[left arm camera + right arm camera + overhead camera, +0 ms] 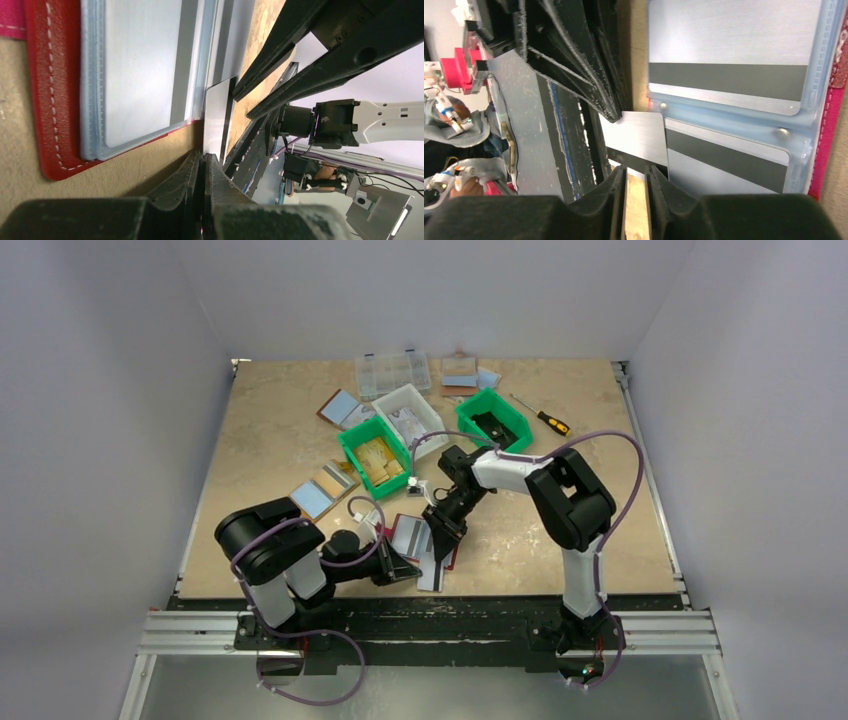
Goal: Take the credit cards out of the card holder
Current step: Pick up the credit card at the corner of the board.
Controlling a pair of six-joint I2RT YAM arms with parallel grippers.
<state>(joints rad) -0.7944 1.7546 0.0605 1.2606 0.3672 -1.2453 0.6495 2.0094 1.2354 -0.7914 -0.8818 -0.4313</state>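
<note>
Card holder point(47, 100) lies open and flat by the near edge of the worktop, about mid-width. Left gripper point(204, 159) is clamped on one grey card point(636, 135) at the holder's edge. Right gripper point(637, 172) is narrowly parted, holding nothing, with its tips beside that card. Two other cards point(729, 50) sit in the pockets.

Left arm point(272, 540) folded low at the tabletop's near-left corner, forearm running right along the near edge, left pincer point(404, 565) clamped on a credit card point(219, 117). Right arm point(572, 502) elbow up, reaching left, right pincer point(441, 537) angled down, fingers narrowly apart.
</note>
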